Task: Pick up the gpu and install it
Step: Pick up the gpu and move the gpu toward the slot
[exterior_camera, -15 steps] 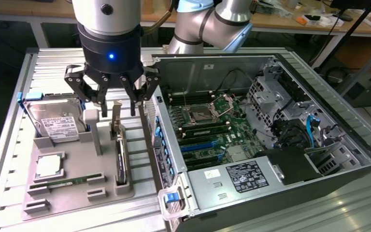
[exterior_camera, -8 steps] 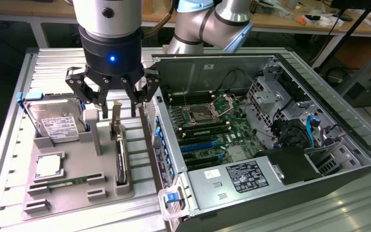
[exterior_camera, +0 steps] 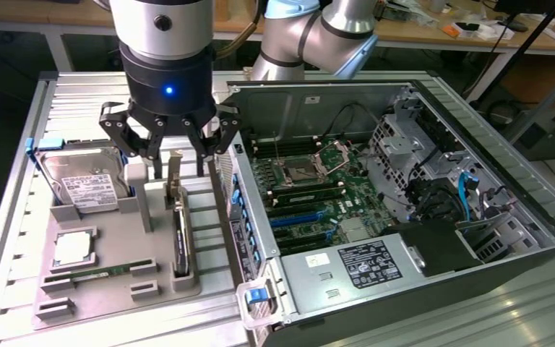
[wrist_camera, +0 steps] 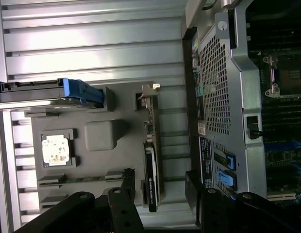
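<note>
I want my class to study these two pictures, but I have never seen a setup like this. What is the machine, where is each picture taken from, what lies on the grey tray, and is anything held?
The machine is a robot arm ending in a gripper, its grasping part. One picture comes from a camera standing off the arm; the other from a camera on the wrist, looking down past the gripper. On the grey tray are computer parts: a hard drive, a processor chip, a slim green memory stick, and the gpu, a thin dark card standing on edge. On the exterior view's right lies an open computer case with its motherboard exposed. The gripper is open and holds nothing; it hangs right over the gpu.
</note>
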{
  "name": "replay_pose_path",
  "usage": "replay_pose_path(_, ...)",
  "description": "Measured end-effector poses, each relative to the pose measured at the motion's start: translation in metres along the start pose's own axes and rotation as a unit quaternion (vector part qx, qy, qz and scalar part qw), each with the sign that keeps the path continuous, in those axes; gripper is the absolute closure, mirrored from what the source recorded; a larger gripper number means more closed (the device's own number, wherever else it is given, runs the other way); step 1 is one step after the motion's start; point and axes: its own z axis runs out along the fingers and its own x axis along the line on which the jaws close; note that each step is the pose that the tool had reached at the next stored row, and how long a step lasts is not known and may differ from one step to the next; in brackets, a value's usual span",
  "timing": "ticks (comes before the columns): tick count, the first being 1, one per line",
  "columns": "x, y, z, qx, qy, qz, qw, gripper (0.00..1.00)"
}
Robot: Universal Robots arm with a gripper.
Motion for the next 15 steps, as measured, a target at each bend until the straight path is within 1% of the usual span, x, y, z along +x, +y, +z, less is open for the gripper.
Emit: replay_pose_path(15,-0.0005,-0.0007,0.0056,0.0,0.0,0.0,1.0,0.46)
